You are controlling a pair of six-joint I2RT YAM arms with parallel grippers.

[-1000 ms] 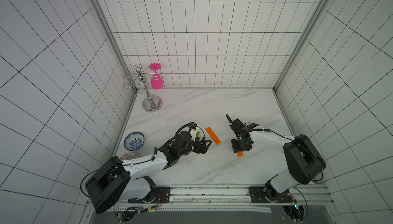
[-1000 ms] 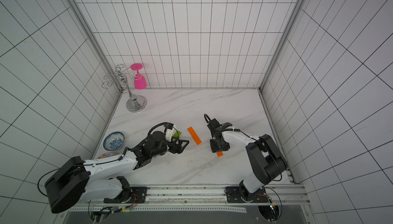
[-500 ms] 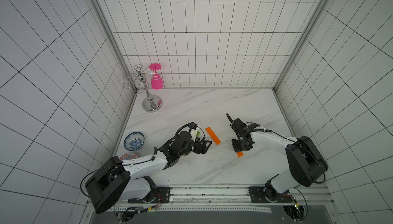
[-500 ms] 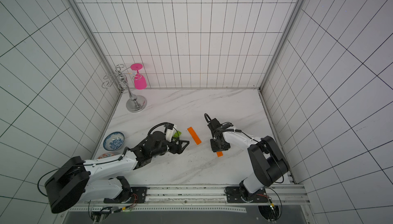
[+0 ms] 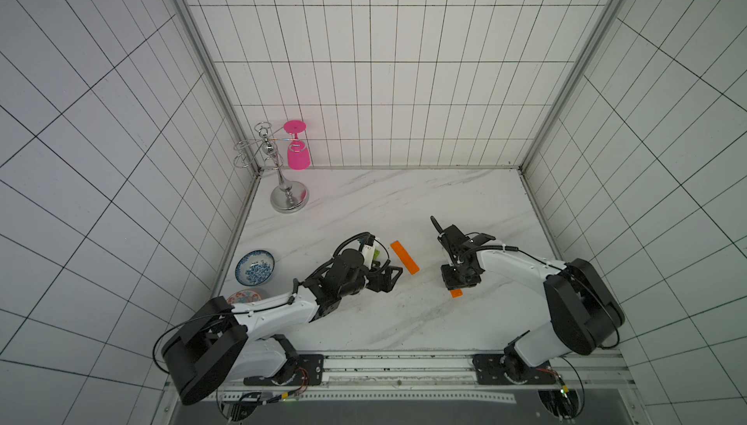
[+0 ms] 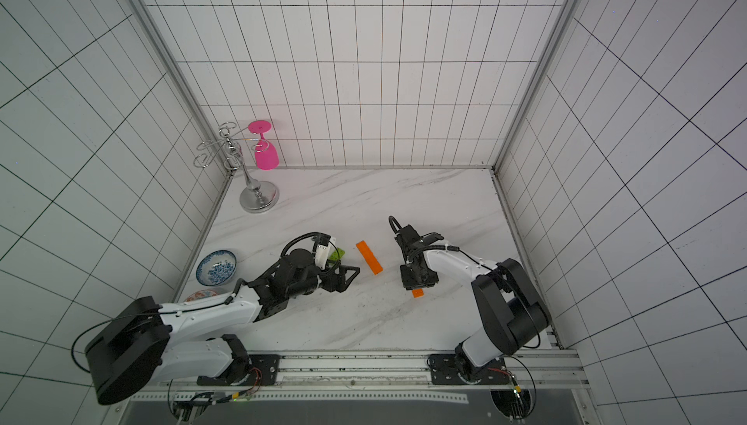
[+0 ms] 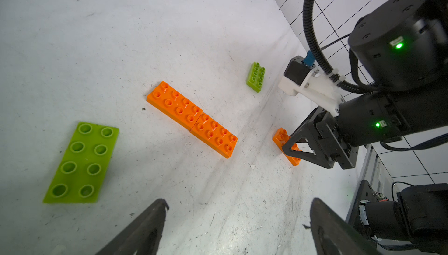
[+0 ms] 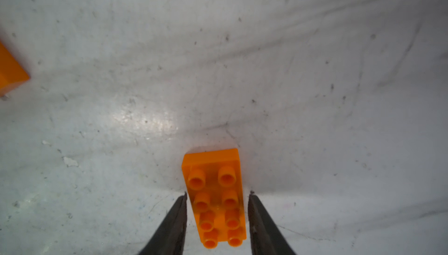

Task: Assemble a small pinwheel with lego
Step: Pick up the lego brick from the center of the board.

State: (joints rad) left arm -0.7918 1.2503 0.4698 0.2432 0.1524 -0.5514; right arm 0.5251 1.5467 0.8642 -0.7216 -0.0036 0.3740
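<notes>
No pinwheel is in view; the lego lies as loose bricks on the marble table. My right gripper point(image 8: 218, 194) point(image 5: 461, 281) point(image 6: 418, 279) is down over one orange brick point(image 8: 213, 164) point(image 5: 456, 293) point(image 7: 281, 136). It is open, one fingertip at the brick's edge and a thin gap at the other. Two orange bricks point(image 7: 191, 118) point(image 5: 404, 257) point(image 6: 369, 257) lie end to end between the arms. My left gripper point(image 7: 240, 201) point(image 5: 388, 279) point(image 6: 347, 277) is wide open over bare table. A lime-green brick point(image 7: 82, 164) point(image 6: 336, 254) lies beside it, another green brick point(image 7: 255, 76) farther off.
A metal glass rack point(image 5: 289, 196) with a pink glass point(image 5: 298, 156) stands at the back left corner. A blue-patterned bowl point(image 5: 255, 267) and a small red-patterned dish point(image 5: 246, 297) sit by the left wall. Tiled walls close three sides.
The right jaws have narrowed a little around the orange brick. The brick and the left arm have stayed where they were.
</notes>
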